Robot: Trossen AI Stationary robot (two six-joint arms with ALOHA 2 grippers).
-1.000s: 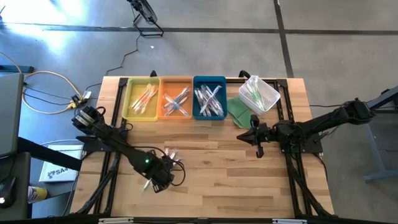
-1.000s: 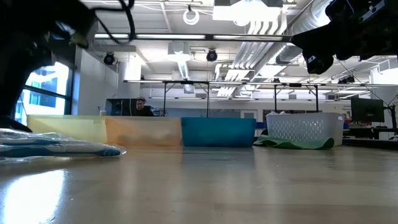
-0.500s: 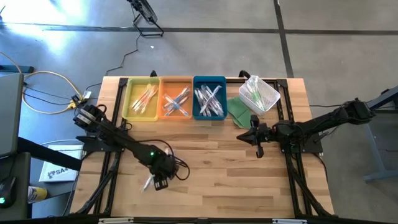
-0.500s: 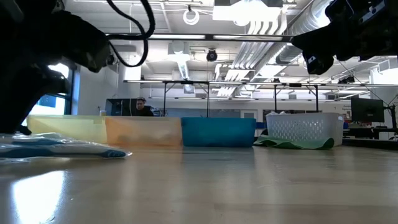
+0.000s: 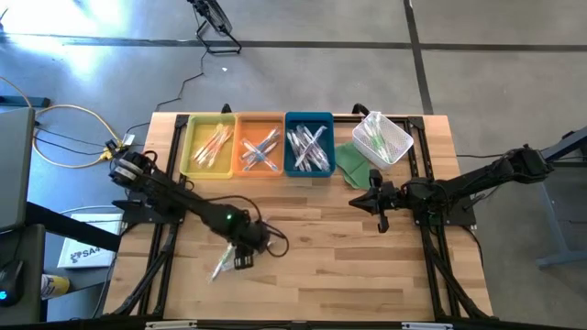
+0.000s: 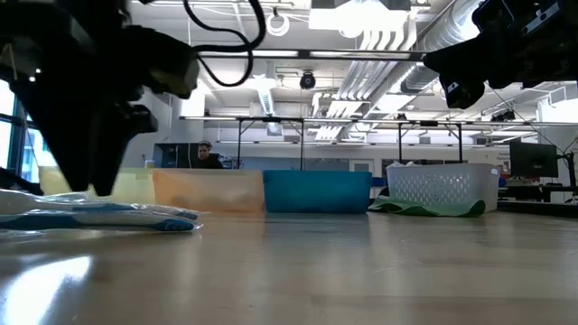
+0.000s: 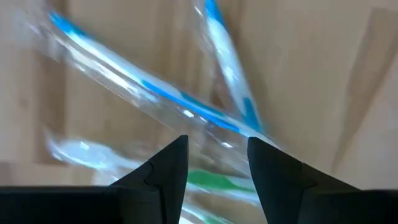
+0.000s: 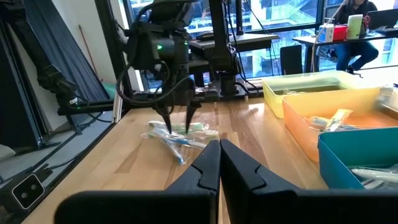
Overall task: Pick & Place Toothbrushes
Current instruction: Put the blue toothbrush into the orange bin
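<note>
Jaws: left gripper (image 5: 240, 259) parted above toothbrushes (image 5: 220, 265) | right gripper (image 5: 378, 218) closed, empty

We see a wooden worktop (image 5: 330, 247) made of pale planks, standing on a grey concrete floor (image 5: 303, 55). Along its far edge three trays sit touching side by side: a yellow tray (image 5: 190, 147), an orange tray (image 5: 241, 124) and a blue tray (image 5: 308, 118). Just beside the blue one lies a green cloth (image 5: 349, 163), and a white mesh basket (image 5: 396, 145) rests partly on it, tilted. A yellow cable (image 5: 64, 112) loops on the floor beside the worktop. In the room behind, a person (image 6: 206, 155) seems to be seated at a desk, though we cannot make out more.
</note>
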